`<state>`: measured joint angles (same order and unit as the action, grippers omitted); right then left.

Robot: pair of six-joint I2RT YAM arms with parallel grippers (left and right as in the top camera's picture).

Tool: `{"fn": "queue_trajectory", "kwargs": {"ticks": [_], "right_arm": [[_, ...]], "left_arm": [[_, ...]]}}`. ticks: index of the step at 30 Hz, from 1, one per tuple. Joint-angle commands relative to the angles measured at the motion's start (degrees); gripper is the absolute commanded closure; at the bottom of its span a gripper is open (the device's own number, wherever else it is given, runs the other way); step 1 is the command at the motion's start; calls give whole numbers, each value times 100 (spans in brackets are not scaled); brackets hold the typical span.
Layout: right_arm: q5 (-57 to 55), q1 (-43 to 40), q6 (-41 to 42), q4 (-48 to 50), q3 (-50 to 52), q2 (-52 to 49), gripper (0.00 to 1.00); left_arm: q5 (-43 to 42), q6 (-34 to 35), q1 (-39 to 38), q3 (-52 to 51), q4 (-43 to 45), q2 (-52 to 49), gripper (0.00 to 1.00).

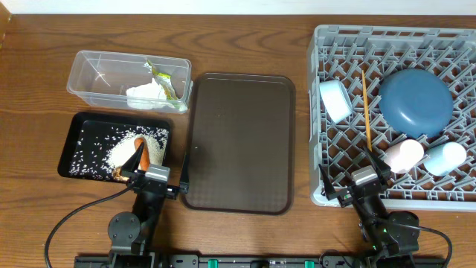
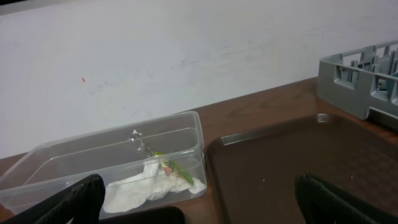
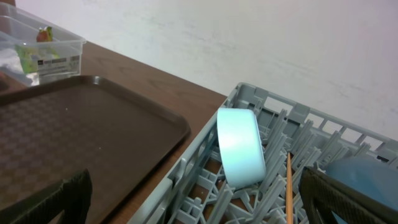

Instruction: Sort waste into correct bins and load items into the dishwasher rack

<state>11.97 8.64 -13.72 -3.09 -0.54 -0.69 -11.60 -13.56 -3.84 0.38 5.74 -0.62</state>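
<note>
The clear tub holds the white tissue and the yellow-green wrapper; both also show in the left wrist view. The black tray holds rice, the carrot and a brown lump. The grey rack holds the blue bowl, the white bowl on edge, chopsticks, the pink cup and the light blue cup. My left gripper is open and empty at the black tray's near right corner. My right gripper is open and empty at the rack's near left edge.
A large dark brown serving tray lies between the bins and the rack, with nothing on it. A white wall stands behind the table in both wrist views. The arm bases sit at the table's front edge.
</note>
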Motion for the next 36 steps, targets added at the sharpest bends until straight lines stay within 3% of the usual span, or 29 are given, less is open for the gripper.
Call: {"fn": "queue_trajectory", "kwargs": {"ticks": [1,20,30,36], "right_arm": [[9,-55,-50,9,22,37,1],[9,-55,-50,9,22,37,1],[9,-55,-50,9,22,37,1],[9,-55,-50,9,22,37,1]], "left_arm": [[68,-33,28,-15,11,44,2],[68,-35,28,-15,-11,39,2],[70,-33,28,-15,-881,39,2],[70,-33,28,-15,-870,-4,2]]}}
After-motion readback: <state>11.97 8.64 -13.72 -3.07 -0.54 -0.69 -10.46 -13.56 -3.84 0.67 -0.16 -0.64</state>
